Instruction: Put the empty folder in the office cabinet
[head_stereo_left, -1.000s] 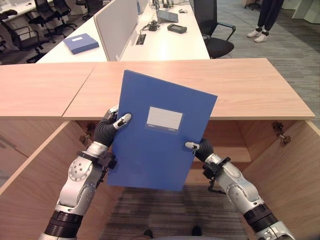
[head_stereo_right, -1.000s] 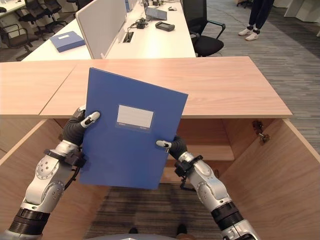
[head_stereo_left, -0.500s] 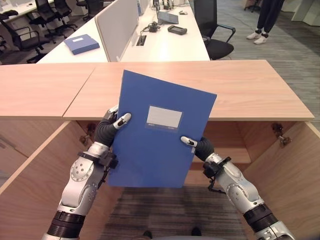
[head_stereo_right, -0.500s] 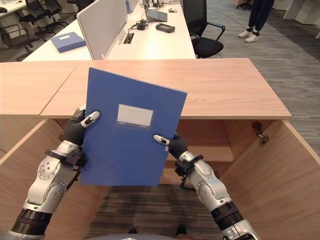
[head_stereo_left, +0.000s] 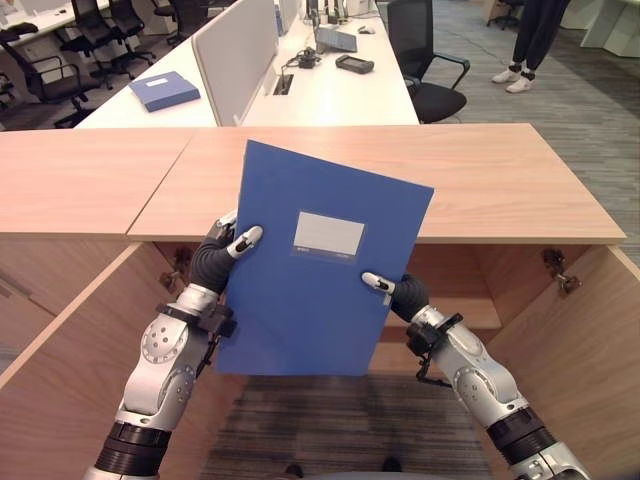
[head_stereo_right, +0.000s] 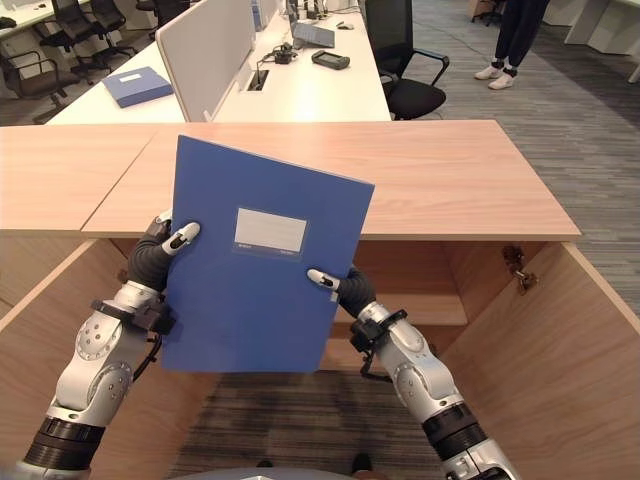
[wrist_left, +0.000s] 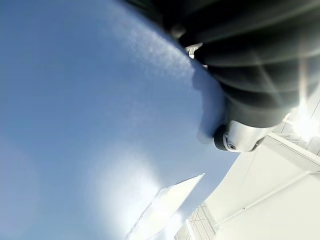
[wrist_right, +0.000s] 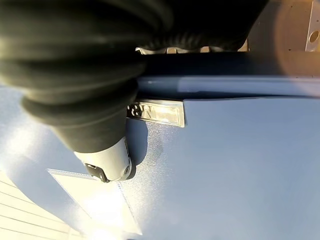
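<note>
— What is being shown at the office cabinet (head_stereo_left: 560, 330)?

— The carry-and-place step is being pictured. The cabinet is being faced with its doors swung wide, and its wooden top surface (head_stereo_left: 480, 170) is being overlooked from above. A shelf (head_stereo_left: 470, 312) is being glimpsed inside, behind the load.

— And where is the blue folder (head_stereo_left: 315, 265) being kept?

— It is being held up in the air before the opening, face toward the head camera, slightly tilted, its upper part overlapping the surface's front edge in view. Nothing of it is being rested on the cabinet yet, so the placing is being judged as not begun.

— What is being called for next?

— A lowering and a push forward are being judged necessary, so that the folder is being slid under the top and onto the shelf, with the tilt being taken out to clear the edge.

— How are the hands being used?

— The left robot hand (head_stereo_left: 225, 252) is being clamped on the folder's left edge, thumb over the front cover. The right robot hand (head_stereo_left: 395, 291) is being closed on the right edge lower down, thumb likewise pressed on the cover. The fingers behind are being hidden.

— Anything else being caught?

— A second blue folder (head_stereo_left: 163, 90) is being left on a desk (head_stereo_left: 340, 90) beyond.
</note>
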